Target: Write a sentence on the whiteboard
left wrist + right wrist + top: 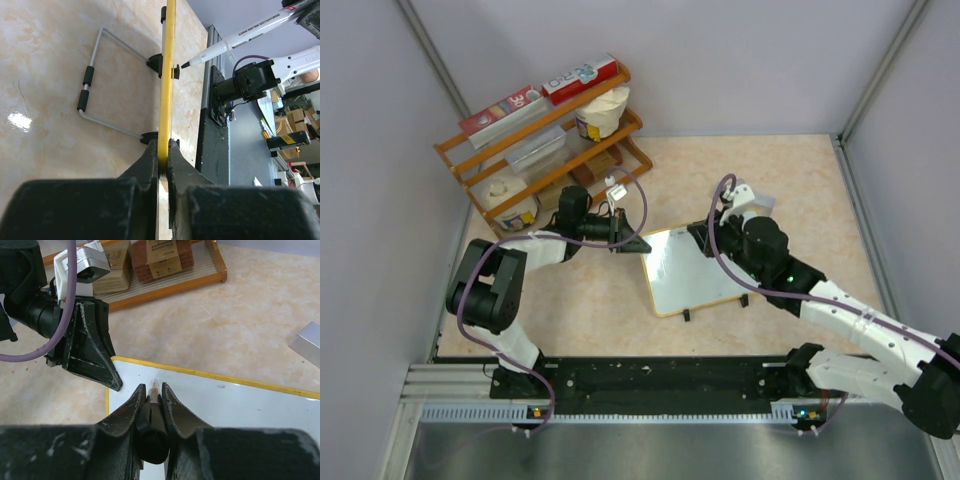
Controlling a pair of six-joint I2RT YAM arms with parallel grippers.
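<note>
Whiteboard: here's the whiteboard (695, 275), mid-surface between the two arms, white face up to the overhead camera and glare-streaked near its left edge.
Frame: thin and yellowish-tan, with two small black feet (687, 316) on the near edge.
Underneath: edge-on in the left wrist view, a bent wire stand (90, 85) with black sleeves runs from the feet on the back side, towards the surface.
Left hand: the left hand (161, 150) is pinched tight on the frame at the far-left corner, one finger on each side. Its black fingers cover that corner.
Marker: a white marker (240, 37) with a dark tip is angled at the whiteboard's face. The left wrist view shows the tip just off the face, not touching.
Right hand: the right hand (155, 390) is closed snugly around the marker's barrel, with the tip poking out over the white face near the far-left corner, just beside the left hand's fingers.
In the way: seen from overhead, the right arm's wrist hides the far-right corner.
Block: a small grey block (306, 344) lies on the surface beyond the far edge, apart from the whiteboard.
Rack: a wooden rack (550, 150) stands at far left behind the left arm, loaded with boxes and tubs.
Surface: a beige, marbled surface (800, 180) with grey walls around it.
</note>
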